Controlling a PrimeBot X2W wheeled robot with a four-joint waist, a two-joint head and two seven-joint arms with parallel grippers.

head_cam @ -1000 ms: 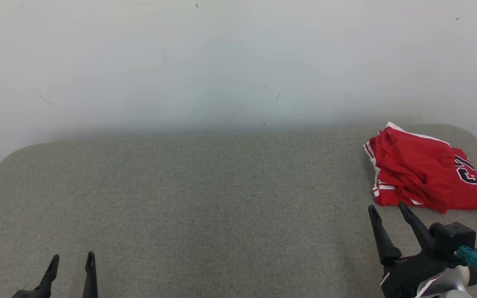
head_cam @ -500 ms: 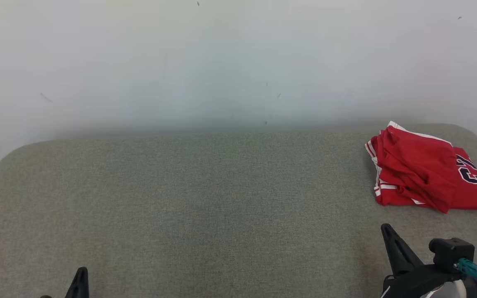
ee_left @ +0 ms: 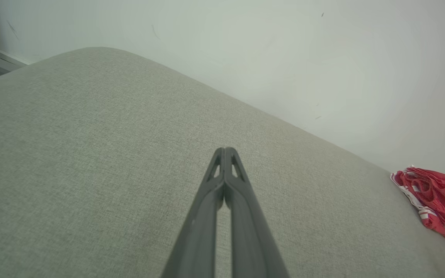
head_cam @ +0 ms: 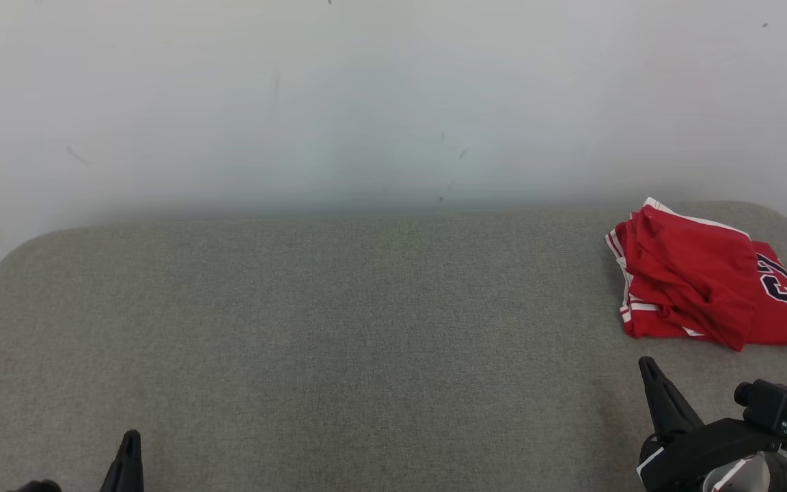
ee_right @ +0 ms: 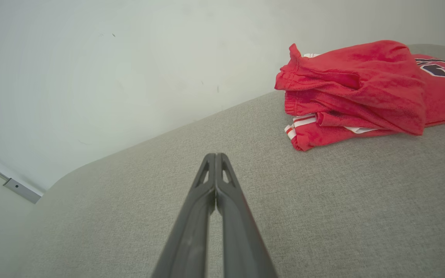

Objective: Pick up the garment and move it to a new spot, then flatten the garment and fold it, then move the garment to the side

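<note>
Though near the garment (head_cam: 701,280), right pincer (ee_right: 215,156) closed and empty; left pincer (ee_left: 225,150) likewise.

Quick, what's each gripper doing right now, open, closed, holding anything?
Left gripper: closed, holding nothing.
Right gripper: closed, holding nothing, near the folded red garment with white stripes.
</note>
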